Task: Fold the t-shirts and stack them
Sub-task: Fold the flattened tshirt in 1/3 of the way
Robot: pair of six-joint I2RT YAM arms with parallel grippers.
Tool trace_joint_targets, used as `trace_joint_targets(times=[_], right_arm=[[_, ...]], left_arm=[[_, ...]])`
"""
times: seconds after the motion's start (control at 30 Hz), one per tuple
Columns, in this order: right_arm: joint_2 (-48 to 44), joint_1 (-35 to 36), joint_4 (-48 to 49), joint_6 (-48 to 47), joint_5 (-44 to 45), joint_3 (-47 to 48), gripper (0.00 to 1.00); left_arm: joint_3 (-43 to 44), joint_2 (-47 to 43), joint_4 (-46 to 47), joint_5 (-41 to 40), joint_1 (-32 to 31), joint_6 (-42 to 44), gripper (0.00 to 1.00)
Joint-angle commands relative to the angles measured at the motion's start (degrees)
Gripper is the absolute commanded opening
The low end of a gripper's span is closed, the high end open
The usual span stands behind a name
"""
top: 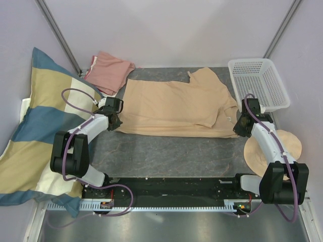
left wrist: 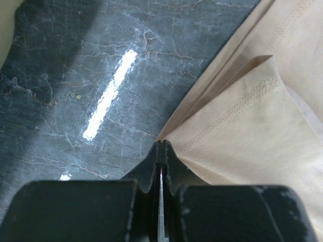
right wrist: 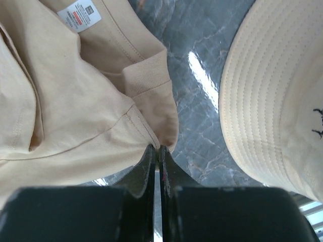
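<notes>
The tan t-shirt [top: 171, 106] lies flat across the table, sideways, with its neck end to the right. Its stitched hem corner [left wrist: 242, 126] fills the right of the left wrist view. The left gripper [top: 115, 121] [left wrist: 161, 143] is shut, its tips pinching that corner at the shirt's left edge. The right gripper [top: 237, 129] [right wrist: 155, 147] sits at the neck end with its jaws shut on a fold of the tan cloth [right wrist: 75, 101], near the white neck label [right wrist: 79, 14]. The salmon-pink t-shirt [top: 108, 70] lies folded at the back left.
A white mesh basket [top: 257, 83] stands at the back right. A round beige hat [top: 275, 148] [right wrist: 277, 101] lies just right of the right gripper. A big striped pillow [top: 40, 126] leans along the left side. Grey marble tabletop [top: 166, 151] shows in front of the shirt.
</notes>
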Motion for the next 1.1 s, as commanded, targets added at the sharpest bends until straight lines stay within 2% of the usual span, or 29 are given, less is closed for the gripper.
trace_joint_targets(times=[0.0, 0.43, 1.07], right_arm=[[-2.62, -0.42, -2.43, 0.57, -1.22, -1.52, 0.07], [-5.79, -0.42, -4.54, 6.02, 0.45, -3.55, 0.04], [-9.66, -2.36, -6.48, 9.62, 0.63, -6.36, 0.05]], left_arm=[[-1.11, -2.05, -1.02, -3.05, 0.47, -2.01, 0.02], [-0.76, -0.73, -1.90, -4.28, 1.17, -3.07, 0.02], [-1.20, -0.29, -2.69, -3.93, 3.02, -4.12, 0.02]])
